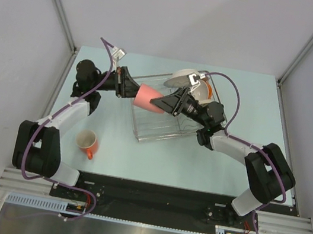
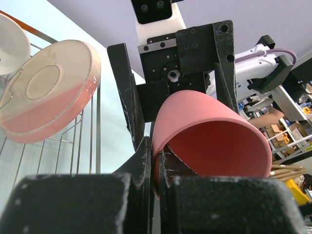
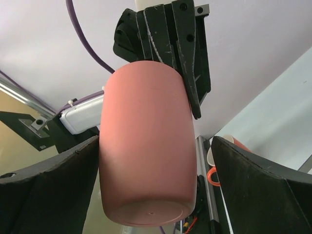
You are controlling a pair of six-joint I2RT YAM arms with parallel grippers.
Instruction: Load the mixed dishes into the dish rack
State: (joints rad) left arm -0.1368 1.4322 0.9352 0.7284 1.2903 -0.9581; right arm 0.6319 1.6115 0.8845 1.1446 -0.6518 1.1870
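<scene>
Handover step above the rack (image 1: 142, 131). Tumbler (image 1: 149, 98) is sideways in mid-air, with the left hand (image 1: 136, 89) pinched on its rim. Right hand (image 1: 165, 102) is spread around the base, probably not touching. Next: right closes, left releases, tumbler goes into rack.

Bright, even light; faint shadows

Pale blue table (image 1: 155, 162), grey enclosure walls (image 1: 16, 21).

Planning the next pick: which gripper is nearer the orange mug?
Left. The left gripper hangs beyond the orange mug, at the dish rack's left edge; the right gripper is farther right, over it.
</scene>
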